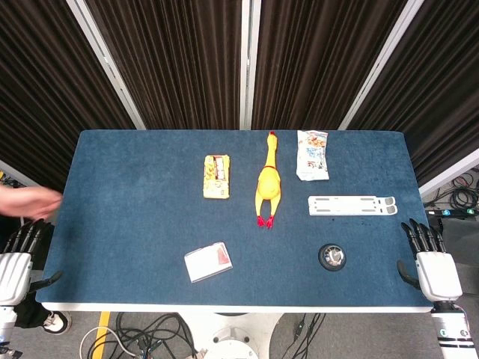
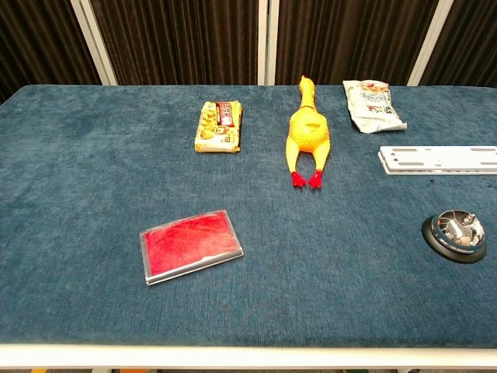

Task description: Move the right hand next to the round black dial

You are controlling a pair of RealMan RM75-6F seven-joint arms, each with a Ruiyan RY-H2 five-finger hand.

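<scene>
The round black dial point(image 1: 331, 256) with a shiny metal top lies on the blue table point(image 1: 135, 202) near the front right; the chest view shows the dial point(image 2: 455, 234) at its right edge. My right hand point(image 1: 429, 262) hangs just off the table's right front corner, fingers straight and apart, holding nothing, about a hand's width right of the dial. My left hand point(image 1: 16, 258) sits off the left front corner, also spread and empty. Neither hand shows in the chest view.
A yellow rubber chicken point(image 1: 267, 183) lies mid-table, a yellow snack pack point(image 1: 216, 176) to its left, a white snack bag point(image 1: 312, 154) and white flat bracket point(image 1: 352, 205) behind the dial. A red-filled clear case point(image 1: 207, 261) sits front centre. A person's hand point(image 1: 28, 200) reaches in at left.
</scene>
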